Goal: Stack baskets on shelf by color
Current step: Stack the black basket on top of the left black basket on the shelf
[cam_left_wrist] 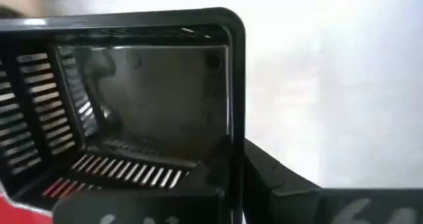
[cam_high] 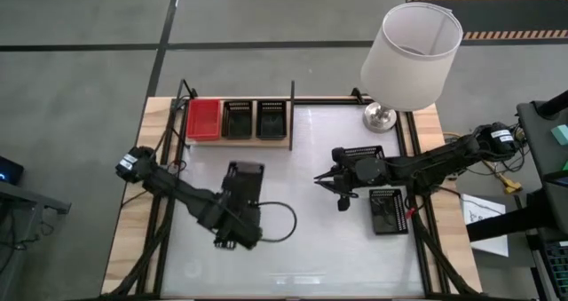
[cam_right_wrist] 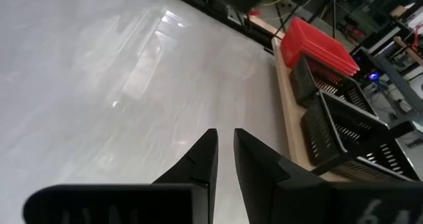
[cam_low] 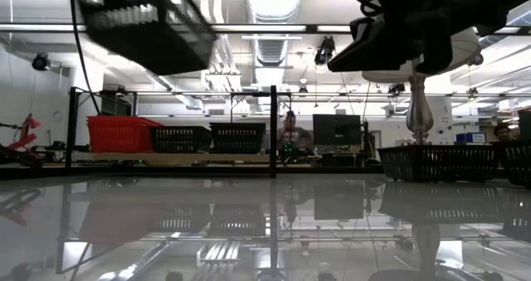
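**Left Arm Holds Black Basket Above Counter**

The left gripper [cam_high: 241,187] has its jaws closed on a black basket [cam_high: 245,178], raised above the counter [cam_high: 302,248]. The right gripper [cam_right_wrist: 225,159] hovers mid-counter, jaws nearly closed and empty. The shelf [cam_high: 238,143] holds a red basket [cam_high: 203,119] and two black ones.
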Controlling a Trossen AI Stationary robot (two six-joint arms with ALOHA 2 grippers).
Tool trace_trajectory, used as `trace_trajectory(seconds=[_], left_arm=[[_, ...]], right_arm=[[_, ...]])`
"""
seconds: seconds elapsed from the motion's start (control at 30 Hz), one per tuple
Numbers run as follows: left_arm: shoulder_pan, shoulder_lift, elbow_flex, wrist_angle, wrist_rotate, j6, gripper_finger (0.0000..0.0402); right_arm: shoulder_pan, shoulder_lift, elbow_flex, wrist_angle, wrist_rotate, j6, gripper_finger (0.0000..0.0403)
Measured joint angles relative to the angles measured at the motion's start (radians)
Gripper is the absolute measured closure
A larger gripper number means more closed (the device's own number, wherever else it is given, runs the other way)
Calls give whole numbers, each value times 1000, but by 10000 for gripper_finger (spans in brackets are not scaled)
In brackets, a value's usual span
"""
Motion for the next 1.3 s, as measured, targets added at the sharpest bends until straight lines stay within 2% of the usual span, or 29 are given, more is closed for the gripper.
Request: trace_trajectory(seconds=[0.17, 0.43, 0.6, 0.7, 0.87, 1.03, 1.3], left_arm=[[93, -25, -26, -1, -152, 306, 401], [344, -136, -62, 25, -170, 498, 401], [492, -213, -129, 114, -162, 609, 401], [571, -249, -177, 158, -158, 668, 401], [692, -274, -283, 250, -87, 750, 401], [796, -281, -399, 357, -54, 785, 401], [884, -280, -508, 435, -50, 805, 401]], right_arm=[[0, 0, 0, -19, 0, 12, 360], [0, -1, 0, -44, 0, 18, 360], [0, -1, 0, -48, 0, 19, 360], [0, -1, 0, -48, 0, 19, 360], [0, -2, 0, -47, 0, 19, 360], [0, -2, 0, -48, 0, 19, 360], [0, -2, 0, -46, 0, 19, 360]])
